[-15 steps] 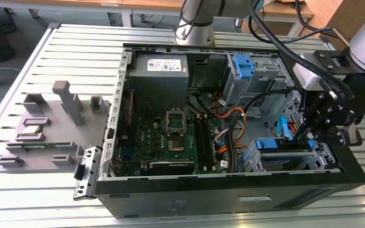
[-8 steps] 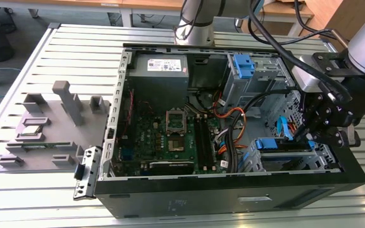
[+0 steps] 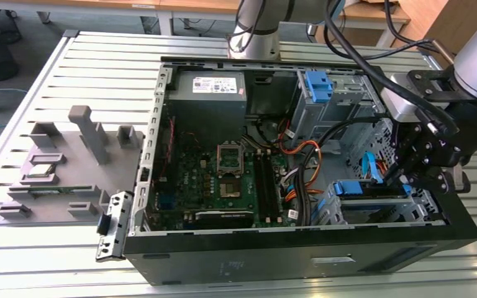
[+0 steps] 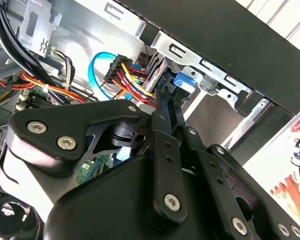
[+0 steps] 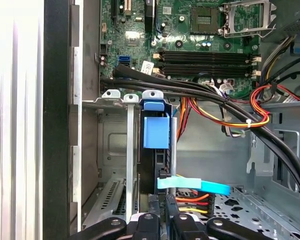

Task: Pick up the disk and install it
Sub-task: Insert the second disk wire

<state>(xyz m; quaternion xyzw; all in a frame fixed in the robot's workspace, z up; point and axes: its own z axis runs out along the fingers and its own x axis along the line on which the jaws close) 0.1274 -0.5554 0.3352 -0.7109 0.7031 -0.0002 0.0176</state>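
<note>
The gripper [image 5: 162, 222], fingers pressed together, pushes the disk [image 5: 156, 132] into its bay [image 5: 115, 150]. Best pressed straight along the rails.

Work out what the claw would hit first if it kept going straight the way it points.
Probably the disk standing in the drive cage: in the first wrist view the claw points along it, at its cabled end. The blue cable crosses close by, and depth is unclear.
</note>
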